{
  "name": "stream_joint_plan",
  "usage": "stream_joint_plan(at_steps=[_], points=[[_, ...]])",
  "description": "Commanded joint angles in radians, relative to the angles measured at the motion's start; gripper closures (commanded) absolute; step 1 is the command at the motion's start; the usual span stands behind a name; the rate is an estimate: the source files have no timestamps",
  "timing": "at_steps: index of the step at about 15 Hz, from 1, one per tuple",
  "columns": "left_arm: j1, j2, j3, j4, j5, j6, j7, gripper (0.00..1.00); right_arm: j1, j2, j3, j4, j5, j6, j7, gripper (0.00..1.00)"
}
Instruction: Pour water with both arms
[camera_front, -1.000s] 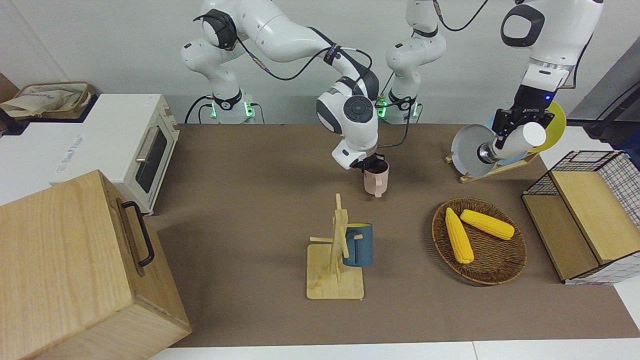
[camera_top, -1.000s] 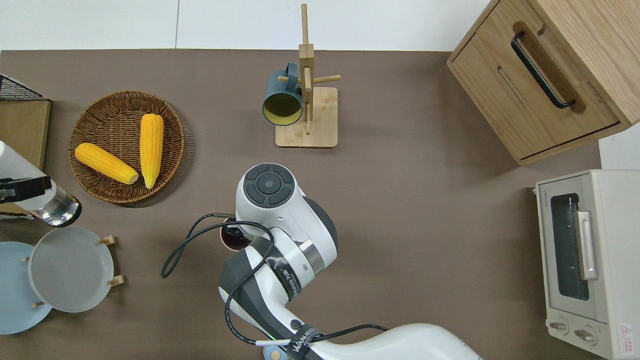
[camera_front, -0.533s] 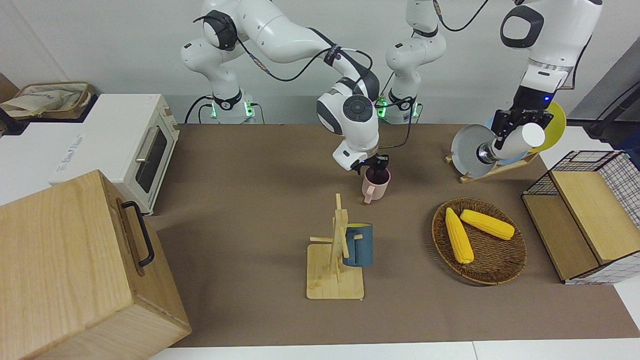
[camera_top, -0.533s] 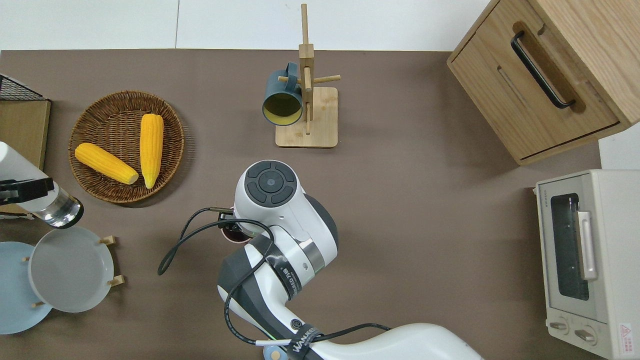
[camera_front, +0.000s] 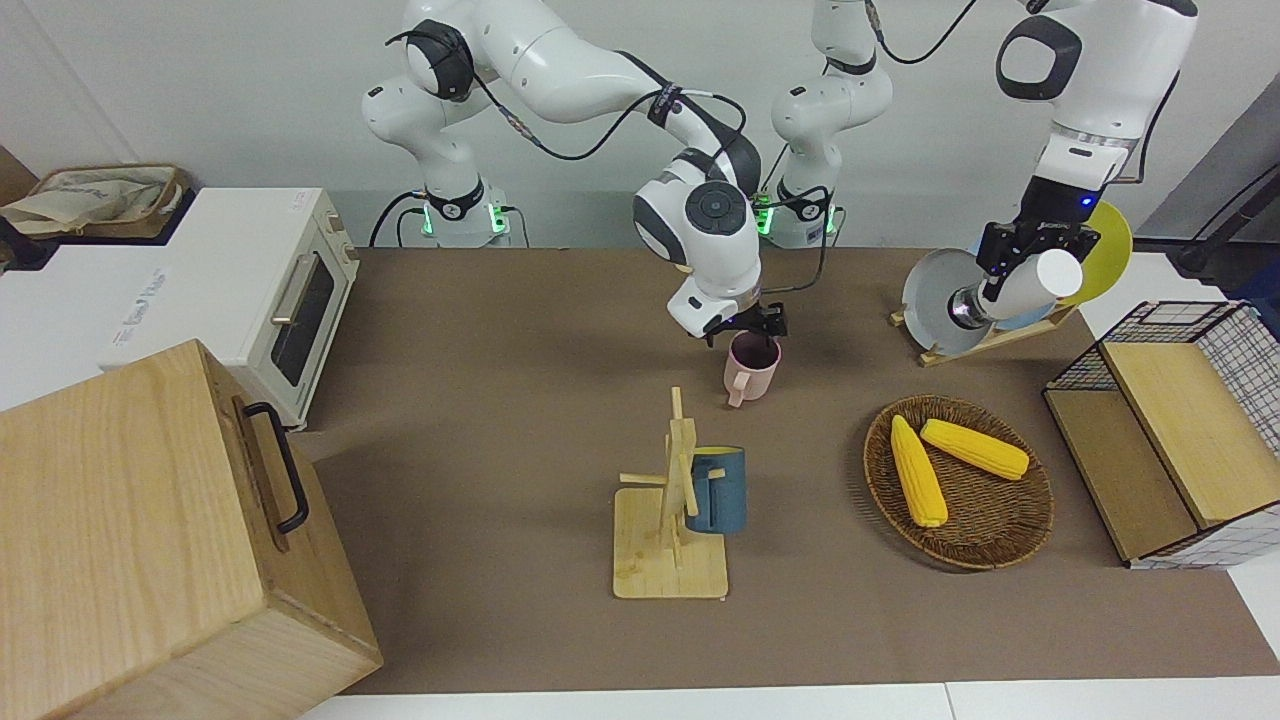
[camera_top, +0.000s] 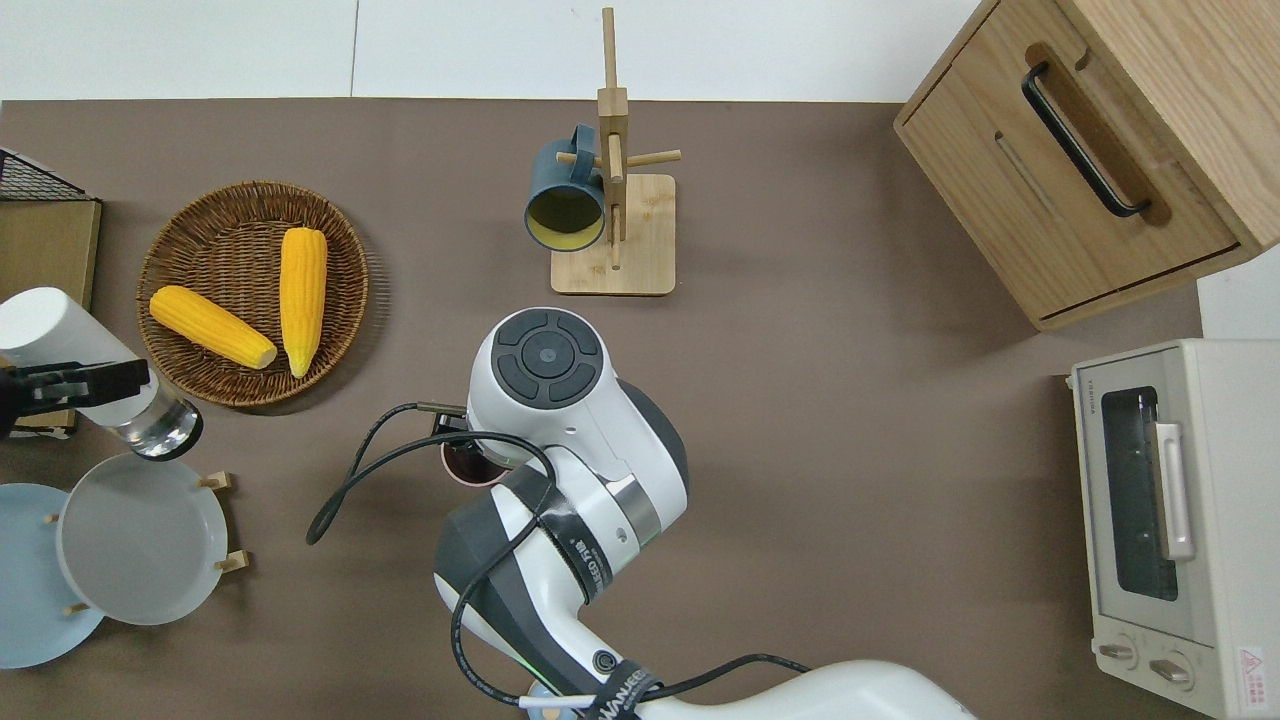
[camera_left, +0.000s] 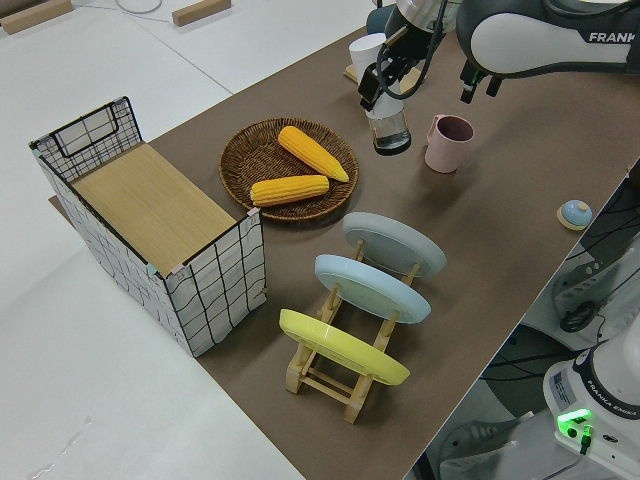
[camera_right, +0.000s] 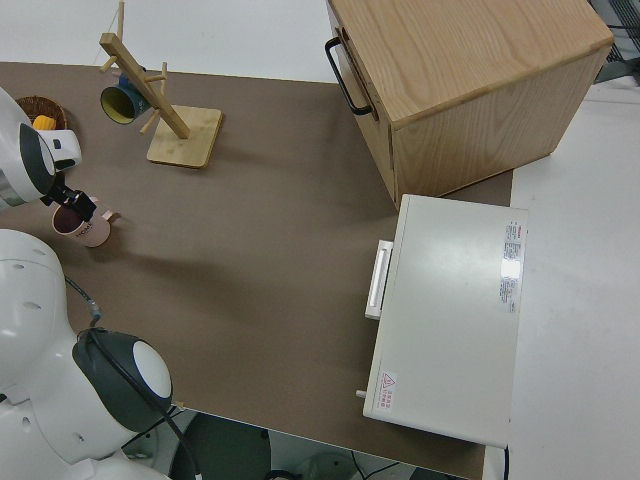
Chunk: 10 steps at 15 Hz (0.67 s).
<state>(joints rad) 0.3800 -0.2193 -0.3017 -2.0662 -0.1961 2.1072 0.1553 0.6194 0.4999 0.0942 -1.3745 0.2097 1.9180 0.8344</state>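
Left gripper (camera_front: 1012, 262) clenches the slippery, rigid bottle (camera_front: 1020, 285) mid-body; right gripper (camera_front: 748, 325), released, over the mug (camera_front: 751, 366).

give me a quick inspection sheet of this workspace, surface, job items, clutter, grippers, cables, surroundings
surface: brown table cover, no spills seen
job's things: pink mug upright on the table; white-capped clear bottle held tilted in the air
clutter: wicker basket with two yellow corn cobs; blue mug on a wooden mug tree; plates in a wooden rack; wire basket
grippers: left gripper shut on the bottle; right gripper just above the pink mug, apart from it
cables: black cables hang from the right arm
surroundings: white toaster oven, wooden box
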Motion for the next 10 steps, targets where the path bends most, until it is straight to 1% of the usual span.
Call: stream_joint_plan(at_steps=[1,4,6,8,9,10], points=[[-0.009,-0.069,-0.054,-0.078,0.011,0.049,-0.051,1.0,-0.045,-0.101,-0.024,-0.018,-0.03,-0.1,-0.009,0.009],[-0.009,-0.09,-0.102,-0.117,0.01,0.062,-0.076,1.0,-0.127,-0.188,-0.025,-0.02,-0.073,-0.232,-0.148,0.009],[-0.018,-0.091,-0.126,-0.126,0.01,0.062,-0.091,1.0,-0.182,-0.234,-0.025,-0.02,-0.136,-0.304,-0.23,0.009],[-0.041,-0.091,-0.134,-0.132,0.009,0.062,-0.094,1.0,-0.231,-0.268,-0.025,-0.021,-0.174,-0.353,-0.323,0.009],[-0.058,-0.091,-0.134,-0.141,0.007,0.062,-0.094,1.0,-0.266,-0.283,-0.025,-0.023,-0.174,-0.375,-0.362,0.009],[-0.076,-0.092,-0.136,-0.149,-0.002,0.063,-0.1,1.0,-0.303,-0.299,-0.025,-0.023,-0.174,-0.382,-0.401,0.009]])
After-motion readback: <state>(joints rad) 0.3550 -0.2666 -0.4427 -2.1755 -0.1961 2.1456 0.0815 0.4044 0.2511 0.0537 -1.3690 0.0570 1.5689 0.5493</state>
